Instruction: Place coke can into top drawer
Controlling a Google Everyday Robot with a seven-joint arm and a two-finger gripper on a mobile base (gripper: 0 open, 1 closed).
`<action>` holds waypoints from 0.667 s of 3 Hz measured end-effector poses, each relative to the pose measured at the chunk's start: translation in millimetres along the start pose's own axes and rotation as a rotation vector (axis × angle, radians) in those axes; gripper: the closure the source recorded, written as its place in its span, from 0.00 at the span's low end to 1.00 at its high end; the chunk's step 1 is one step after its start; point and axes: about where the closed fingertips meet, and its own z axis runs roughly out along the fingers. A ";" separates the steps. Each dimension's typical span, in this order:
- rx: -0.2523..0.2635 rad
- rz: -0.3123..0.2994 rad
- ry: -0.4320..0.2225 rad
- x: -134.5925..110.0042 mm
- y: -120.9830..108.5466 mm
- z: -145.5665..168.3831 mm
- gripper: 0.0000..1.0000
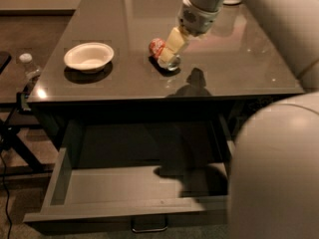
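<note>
The coke can (158,48) lies on its side on the grey table top, near the middle. My gripper (172,51) comes down from the upper right, and its pale fingers (175,40) hover open above the can. The can rests on the table. The top drawer (134,183) is pulled open below the table's front edge, with its pale inside bare and a metal bar handle (149,227) on its front.
A white bowl (88,57) sits on the table's left part. A plastic bottle (29,66) stands off the table's left edge. My arm's large pale body (276,183) fills the lower right and covers the drawer's right end. Dark floor and a black stand lie at left.
</note>
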 end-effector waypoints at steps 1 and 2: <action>-0.004 0.018 -0.005 -22.1 -4.7 6.5 0.00; -0.003 0.029 -0.003 -34.9 -10.2 12.6 0.00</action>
